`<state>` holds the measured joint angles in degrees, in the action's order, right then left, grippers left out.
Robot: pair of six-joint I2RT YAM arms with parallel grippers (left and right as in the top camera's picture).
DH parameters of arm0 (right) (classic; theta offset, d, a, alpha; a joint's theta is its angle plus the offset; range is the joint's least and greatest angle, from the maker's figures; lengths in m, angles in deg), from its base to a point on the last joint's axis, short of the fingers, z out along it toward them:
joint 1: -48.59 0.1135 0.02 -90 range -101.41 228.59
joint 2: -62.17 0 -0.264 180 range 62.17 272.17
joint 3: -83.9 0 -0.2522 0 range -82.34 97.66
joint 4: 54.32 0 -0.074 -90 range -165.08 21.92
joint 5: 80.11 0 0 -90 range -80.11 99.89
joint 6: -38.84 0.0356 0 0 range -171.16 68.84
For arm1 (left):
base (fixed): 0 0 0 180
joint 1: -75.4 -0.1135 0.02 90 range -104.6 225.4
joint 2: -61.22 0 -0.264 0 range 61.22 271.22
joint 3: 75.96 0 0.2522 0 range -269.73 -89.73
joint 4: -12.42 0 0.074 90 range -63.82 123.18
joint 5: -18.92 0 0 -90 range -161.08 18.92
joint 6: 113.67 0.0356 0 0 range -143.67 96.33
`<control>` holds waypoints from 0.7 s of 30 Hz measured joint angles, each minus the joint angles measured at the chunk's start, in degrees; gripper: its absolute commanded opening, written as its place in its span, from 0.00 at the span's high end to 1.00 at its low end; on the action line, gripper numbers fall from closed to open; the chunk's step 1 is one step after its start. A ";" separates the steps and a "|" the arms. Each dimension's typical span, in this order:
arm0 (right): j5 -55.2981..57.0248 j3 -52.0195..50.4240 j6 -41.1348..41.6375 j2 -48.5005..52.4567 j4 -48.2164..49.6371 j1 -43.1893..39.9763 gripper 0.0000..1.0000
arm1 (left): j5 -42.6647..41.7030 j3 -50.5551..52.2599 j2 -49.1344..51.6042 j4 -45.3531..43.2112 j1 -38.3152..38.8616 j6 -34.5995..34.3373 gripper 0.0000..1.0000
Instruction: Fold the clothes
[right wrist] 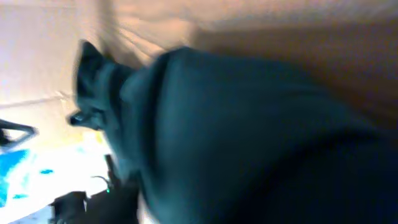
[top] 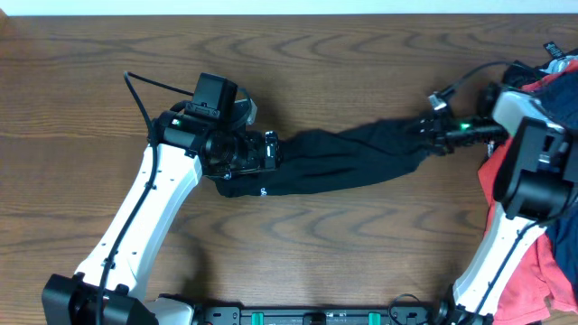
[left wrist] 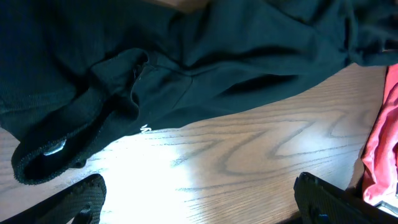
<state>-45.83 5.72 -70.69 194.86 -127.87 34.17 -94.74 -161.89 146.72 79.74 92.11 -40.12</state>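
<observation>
left end effector (top: pixel 274 152) spread at black garment (top: pixel 343 164) hem, right end effector (top: pixel 432 129) state unclear: pinch hem before tensioning flat on worktop (top: pixel 361 54).

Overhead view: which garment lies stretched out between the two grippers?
The black garment, running from the left gripper to the right gripper; the red clothes sit heaped at the picture's right edge.

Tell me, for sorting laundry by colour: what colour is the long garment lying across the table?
The garment is black; the overhead view shows it best.
</observation>
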 measured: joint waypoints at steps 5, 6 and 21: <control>1.51 -0.42 1.11 1.81 0.04 1.25 0.99 | 0.00 0.00 0.00 -0.02 0.00 0.24 0.02; 1.55 -0.42 1.18 1.81 0.04 1.25 0.99 | 0.00 0.00 0.00 -0.04 0.00 0.33 0.02; 7.85 6.58 2.62 0.79 -9.68 -4.07 0.99 | 0.00 0.00 0.00 -0.07 0.00 0.42 0.02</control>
<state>-37.98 12.29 -68.07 195.64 -137.55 30.11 -94.74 -161.89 146.72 79.68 92.11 -39.70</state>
